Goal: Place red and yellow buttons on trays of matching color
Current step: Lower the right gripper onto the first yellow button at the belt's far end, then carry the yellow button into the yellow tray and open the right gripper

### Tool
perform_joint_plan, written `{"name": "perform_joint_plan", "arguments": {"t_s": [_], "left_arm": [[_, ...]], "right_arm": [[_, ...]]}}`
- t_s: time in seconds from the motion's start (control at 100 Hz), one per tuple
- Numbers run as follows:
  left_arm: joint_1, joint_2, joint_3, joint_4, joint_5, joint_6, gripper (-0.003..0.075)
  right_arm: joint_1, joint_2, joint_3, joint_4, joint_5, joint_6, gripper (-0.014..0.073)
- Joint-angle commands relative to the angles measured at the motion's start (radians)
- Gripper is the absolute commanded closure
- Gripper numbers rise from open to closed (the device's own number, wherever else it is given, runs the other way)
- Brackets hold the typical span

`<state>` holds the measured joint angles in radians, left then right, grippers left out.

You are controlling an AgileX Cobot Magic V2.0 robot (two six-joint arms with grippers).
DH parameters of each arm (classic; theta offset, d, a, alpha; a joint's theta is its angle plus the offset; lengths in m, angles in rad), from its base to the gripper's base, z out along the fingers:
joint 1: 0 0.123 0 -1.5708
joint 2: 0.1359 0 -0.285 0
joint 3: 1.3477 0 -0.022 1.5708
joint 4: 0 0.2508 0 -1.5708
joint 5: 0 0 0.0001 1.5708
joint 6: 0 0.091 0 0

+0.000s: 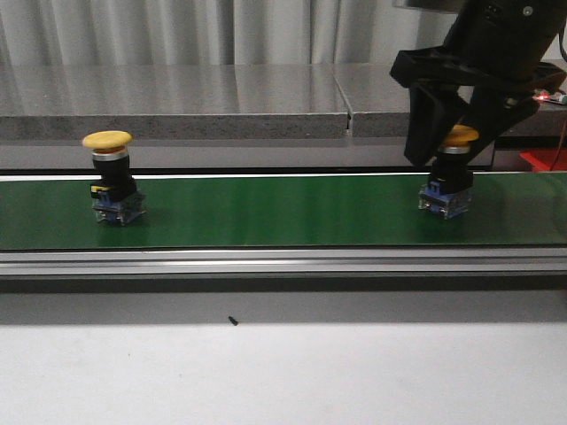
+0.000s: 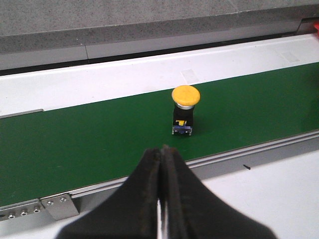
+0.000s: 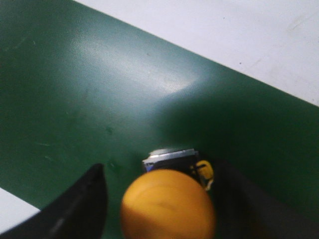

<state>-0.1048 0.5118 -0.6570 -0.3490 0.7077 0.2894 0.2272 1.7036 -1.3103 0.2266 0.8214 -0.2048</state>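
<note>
Front view: two yellow mushroom-capped push buttons on a long green conveyor belt (image 1: 283,212). Left yellow button (image 1: 110,177) standing upright at left of frame, blue-and-black base on the belt, nothing near it. Right yellow button (image 1: 450,173) at right of frame, straddled by the black right gripper (image 1: 452,146), fingers spread to either side of the cap, not visibly touching it. Red tray corner (image 1: 547,159) peeking in at the right edge; no yellow tray seen.

Left wrist view: black left gripper (image 2: 162,199) at bottom centre, pressed fully together on nothing, hanging near the belt's edge. Same left button at centre, well apart from the fingertips.

Right wrist view: rounded yellow cap (image 3: 168,205) filling bottom centre, dark fingers (image 3: 79,209) splayed on both flanks with gaps showing, so nothing gripped yet.

Handling, as a judgement: rigid plastic, light, top-heavy, glossy cap probably slippery; best taken at the neck or body under the cap.

No legible brand, label or writing anywhere.
</note>
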Motion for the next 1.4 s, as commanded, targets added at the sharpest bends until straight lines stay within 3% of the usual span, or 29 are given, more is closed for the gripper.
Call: {"name": "perform_joint_plan", "arguments": {"t_s": [0.0, 0.09, 0.15, 0.3, 0.63, 0.84, 1.18, 1.39], "left_arm": [[-0.008, 0.004, -0.026, -0.021, -0.062, -0.004, 0.0741], [-0.008, 0.004, -0.026, -0.021, -0.062, -0.004, 0.0741], [-0.008, 0.004, -0.026, -0.021, -0.062, -0.004, 0.0741], [-0.008, 0.004, -0.026, -0.021, -0.062, -0.004, 0.0741], [-0.008, 0.004, -0.026, -0.021, -0.064, -0.004, 0.0741], [-0.008, 0.004, -0.026, -0.021, -0.064, -0.004, 0.0741], [-0.008, 0.004, -0.026, -0.021, -0.064, -0.004, 0.0741], [-0.008, 0.004, -0.026, -0.021, -0.064, -0.004, 0.0741]], "right_arm": [[-0.007, -0.049, -0.036, 0.014, -0.032, -0.013, 0.0388], [-0.008, -0.065, -0.036, 0.009, -0.033, -0.013, 0.0529], [-0.013, -0.085, -0.034, 0.009, -0.031, -0.007, 0.0560], [-0.087, -0.150, -0.034, 0.009, -0.004, 0.022, 0.0554], [-0.410, -0.208, -0.031, -0.002, 0.053, 0.031, 0.0554], [-0.543, -0.208, 0.051, -0.006, -0.077, 0.031, 0.0554], [-0.663, -0.190, 0.231, -0.006, -0.300, 0.031, 0.0554], [-0.666, -0.089, 0.238, 0.024, -0.305, 0.032, 0.0554]]}}
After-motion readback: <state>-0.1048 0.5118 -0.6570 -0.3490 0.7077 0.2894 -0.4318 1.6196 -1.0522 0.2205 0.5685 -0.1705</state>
